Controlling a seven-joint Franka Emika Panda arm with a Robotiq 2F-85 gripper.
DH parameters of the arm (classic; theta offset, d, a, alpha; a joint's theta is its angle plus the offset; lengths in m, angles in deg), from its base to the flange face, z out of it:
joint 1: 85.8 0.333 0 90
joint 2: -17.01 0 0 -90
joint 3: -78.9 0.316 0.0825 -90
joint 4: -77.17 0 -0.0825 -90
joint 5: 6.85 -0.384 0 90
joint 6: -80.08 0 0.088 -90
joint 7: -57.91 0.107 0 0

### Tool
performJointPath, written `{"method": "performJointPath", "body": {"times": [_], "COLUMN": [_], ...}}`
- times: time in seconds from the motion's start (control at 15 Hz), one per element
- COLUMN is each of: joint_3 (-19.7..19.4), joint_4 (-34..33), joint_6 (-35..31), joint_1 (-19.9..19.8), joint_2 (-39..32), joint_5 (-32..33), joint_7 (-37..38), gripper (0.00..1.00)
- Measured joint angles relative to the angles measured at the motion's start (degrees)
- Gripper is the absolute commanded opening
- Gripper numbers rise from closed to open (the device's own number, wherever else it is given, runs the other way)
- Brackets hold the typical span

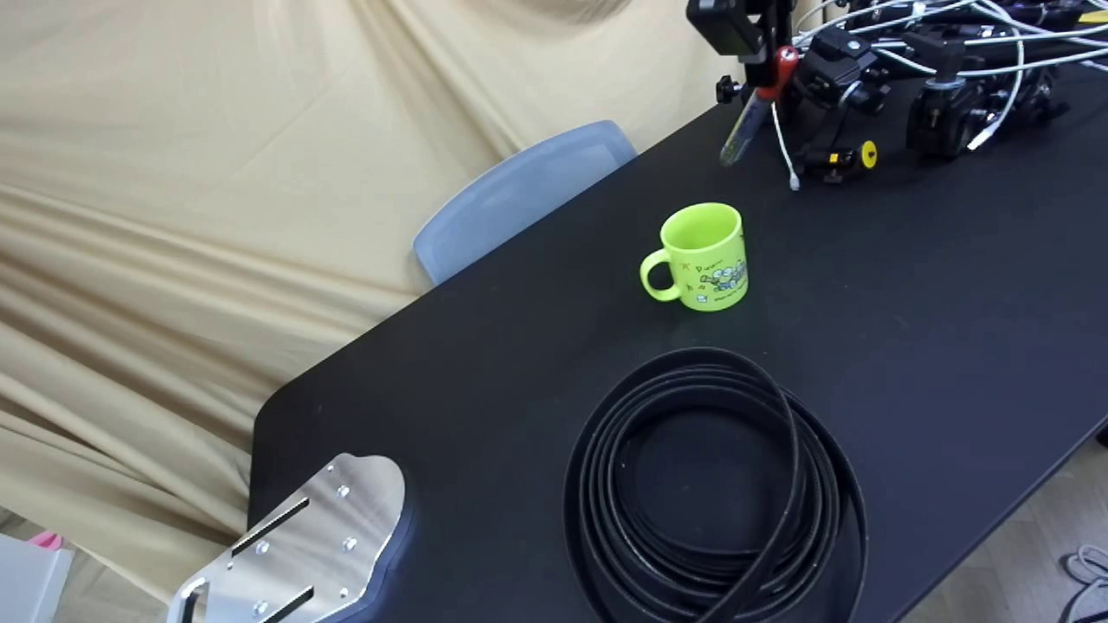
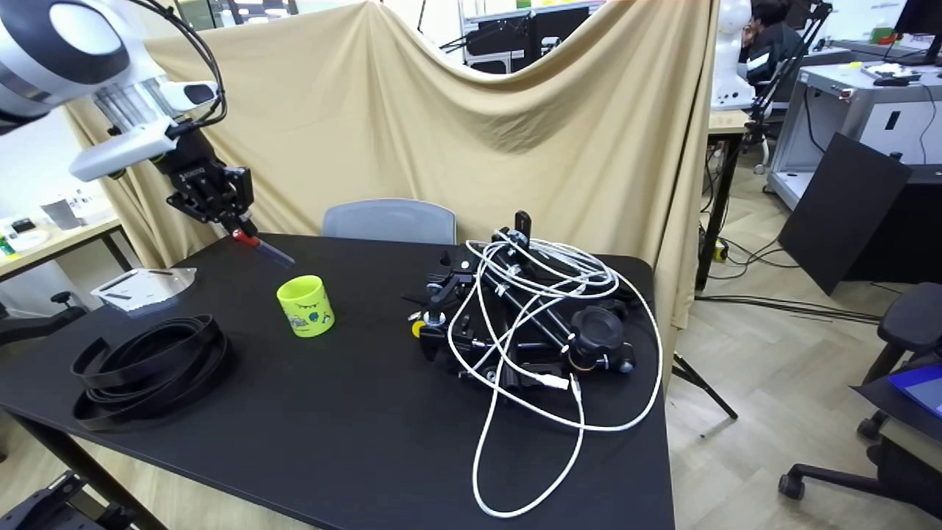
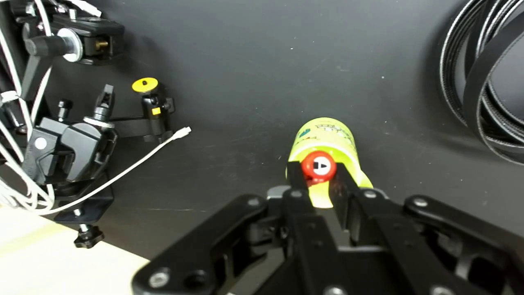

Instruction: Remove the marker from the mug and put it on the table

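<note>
- Claw pinches marker nr top; above ctr, out of mug.
- Axis tilted, tip slants down from claw twd mug.
- Next prob: lower twd ctr edge by chair.

In an exterior view, the matte black table carries an upright lime-green mug, closer to the far long edge than to the near one, and, towards the left end of the near edge, a loose black coil apart from the mug. A slotted silver plate sits at the left edge, though whether it touches the top cannot be told. Near the far right corner lies a heap of black stands and clamps, with white cables draped over it and looping onto the top towards the near edge.
</note>
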State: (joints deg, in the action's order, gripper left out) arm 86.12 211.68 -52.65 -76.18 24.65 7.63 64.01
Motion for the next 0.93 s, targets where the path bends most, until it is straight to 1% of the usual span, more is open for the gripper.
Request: {"method": "performJointPath", "body": {"times": [0.2,0.53,0.73,0.93], "joint_3": [-0.4,-1.7,-2.1,-2.4], "joint_4": [3.6,10.2,12.8,14.5], "joint_6": [-7.0,-19.9,-25.1,-28.5], "joint_1": [-2.7,-7.4,-9.7,-11.0], "joint_2": [1.1,0.4,-0.7,-2.1], "joint_5": [0.8,1.4,2.6,3.7], "joint_7": [1.7,4.3,5.7,6.6], "gripper": [0.05,0.05,0.05,0.05]}}
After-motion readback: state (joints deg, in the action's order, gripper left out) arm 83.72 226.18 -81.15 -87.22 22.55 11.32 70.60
